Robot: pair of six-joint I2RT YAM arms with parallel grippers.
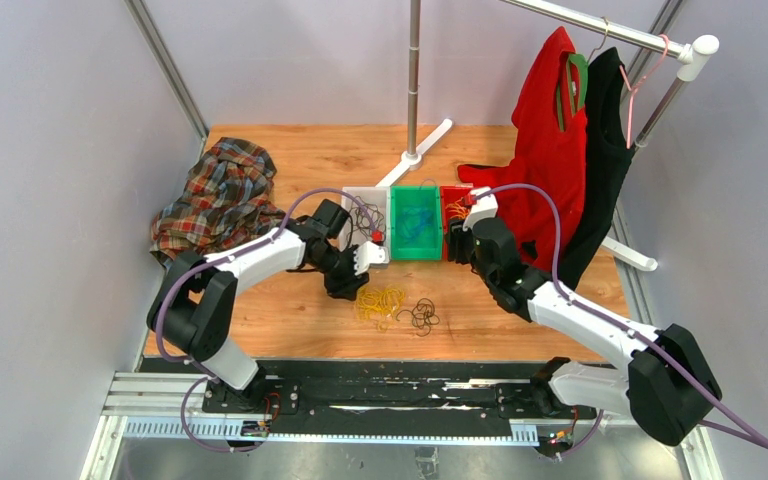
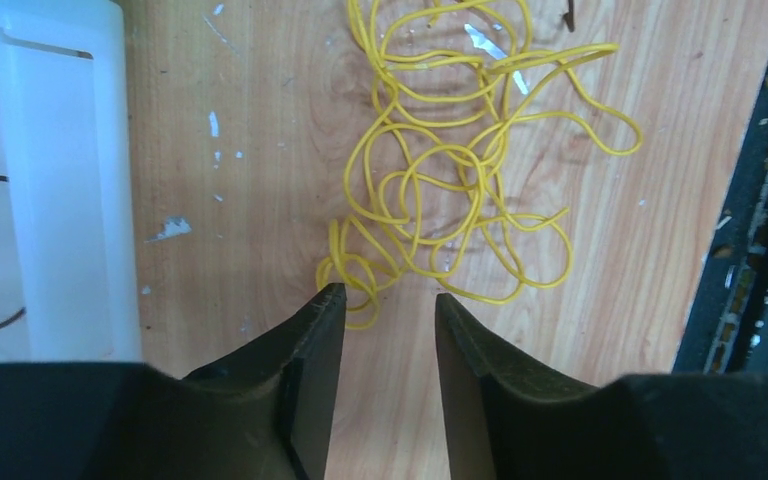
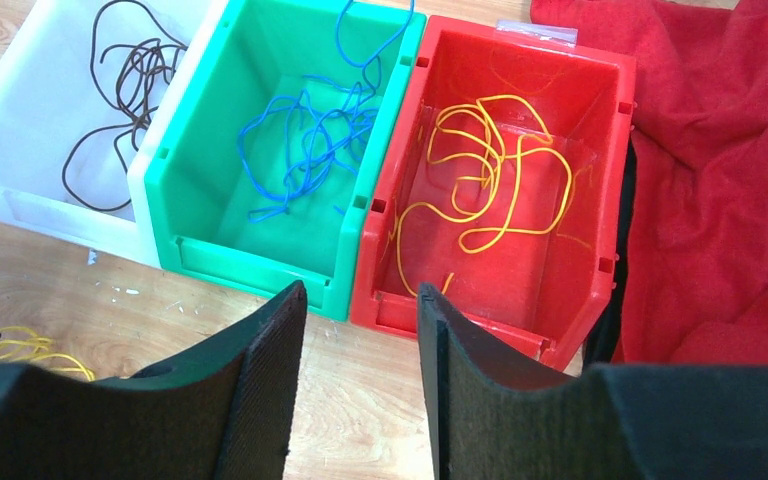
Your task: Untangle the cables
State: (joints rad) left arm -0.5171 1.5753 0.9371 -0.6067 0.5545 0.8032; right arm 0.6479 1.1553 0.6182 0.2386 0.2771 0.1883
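Left gripper (image 2: 388,300) and right gripper (image 3: 360,300) both stand part-open and empty, and closing the left on the yellow cables (image 2: 460,170) mid-frame may snag several loops, tightening the knot.

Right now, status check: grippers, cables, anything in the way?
Left gripper open, empty, at edge of yellow tangle on table. Right gripper open, empty, facing red bin. Black cable loose beside the tangle. Nothing blocking left's approach.

We lose part of the yellow cable (image 2: 478,195) past the left wrist picture's edge, and the white bin (image 2: 70,180) too (only one corner shows); from above, the black cable (image 1: 421,316) is too small to trace.
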